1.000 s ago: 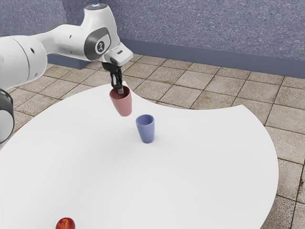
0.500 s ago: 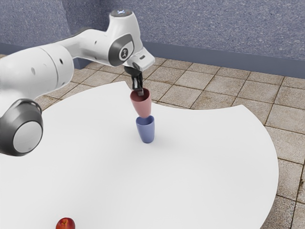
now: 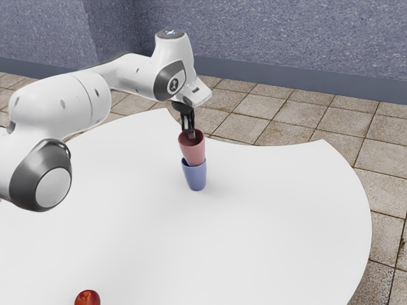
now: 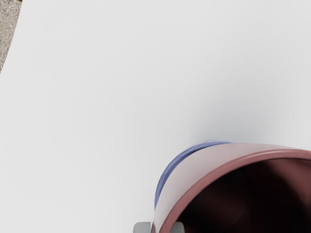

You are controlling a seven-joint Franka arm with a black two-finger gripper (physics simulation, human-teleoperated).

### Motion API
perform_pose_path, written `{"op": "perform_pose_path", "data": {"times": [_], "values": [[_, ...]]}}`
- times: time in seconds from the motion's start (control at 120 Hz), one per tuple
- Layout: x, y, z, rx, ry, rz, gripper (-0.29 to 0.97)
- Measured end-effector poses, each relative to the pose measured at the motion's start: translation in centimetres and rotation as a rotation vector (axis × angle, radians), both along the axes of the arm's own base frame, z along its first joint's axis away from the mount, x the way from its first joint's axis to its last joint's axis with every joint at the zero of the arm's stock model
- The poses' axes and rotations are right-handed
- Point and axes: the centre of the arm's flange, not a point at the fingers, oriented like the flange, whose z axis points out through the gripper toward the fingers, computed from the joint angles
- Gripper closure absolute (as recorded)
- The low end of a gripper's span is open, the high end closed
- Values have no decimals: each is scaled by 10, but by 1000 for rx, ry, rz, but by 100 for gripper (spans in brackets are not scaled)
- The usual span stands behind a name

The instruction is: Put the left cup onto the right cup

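Though nested, red cup [image 3: 192,147] between jaws.

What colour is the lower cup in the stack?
The lower cup is blue, clearest in the exterior view.

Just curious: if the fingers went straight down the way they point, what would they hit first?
Probably the blue tapered cup: the fingers point down, shut on the red tapered cup, which sits in it.

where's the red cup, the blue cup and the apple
red cup [image 3: 192,149]: exterior view, middle of its side wall
blue cup [image 3: 196,178]: exterior view, side wall below the red cup
apple [image 3: 87,298]: exterior view, middle of its front
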Motion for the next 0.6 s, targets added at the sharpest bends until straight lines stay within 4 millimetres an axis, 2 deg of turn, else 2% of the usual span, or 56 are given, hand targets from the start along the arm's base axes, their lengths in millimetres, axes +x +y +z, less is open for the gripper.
{"op": "perform_pose_path", "data": {"times": [0.05,0.2,0.308,0.5,0.6], "values": [[0,0,-1,-2,1,-1,76],[0,0,-1,-5,4,-11,42],[0,0,-1,-5,5,-18,25],[-2,-3,4,-5,5,-33,10],[-15,0,23,-12,14,-31,6]]}}
